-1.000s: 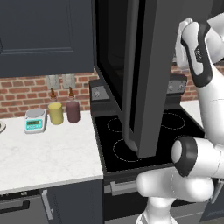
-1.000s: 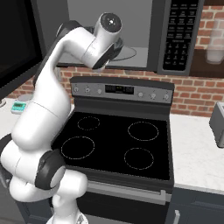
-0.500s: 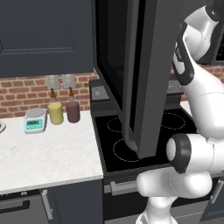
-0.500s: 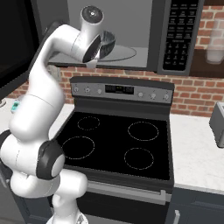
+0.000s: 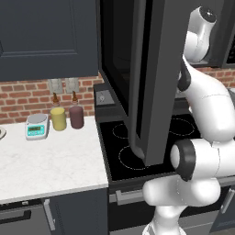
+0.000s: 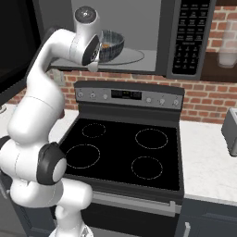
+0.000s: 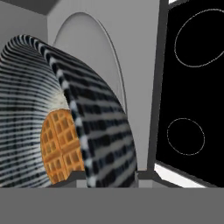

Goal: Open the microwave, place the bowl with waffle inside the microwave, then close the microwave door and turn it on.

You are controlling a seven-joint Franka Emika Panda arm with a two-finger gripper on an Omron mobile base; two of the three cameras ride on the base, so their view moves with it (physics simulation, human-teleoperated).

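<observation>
Moved: arm has carried the bowl (image 6: 111, 45) further into the microwave (image 6: 152, 37).
Gripper (image 7: 109, 175): pinched on the bowl's rim.
Waffle (image 7: 61, 146): inside bowl.
Microwave door (image 5: 147, 78): swung open, left.

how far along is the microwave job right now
Done: the microwave door is swung open. In hand: the end effector is shut on the rim of the bowl, with the waffle in it, over the microwave turntable. Left: release the bowl, withdraw, close the door, turn it on.

arm (image 6: 39, 115): glossy white rounded links | joints: dark grey bands
</observation>
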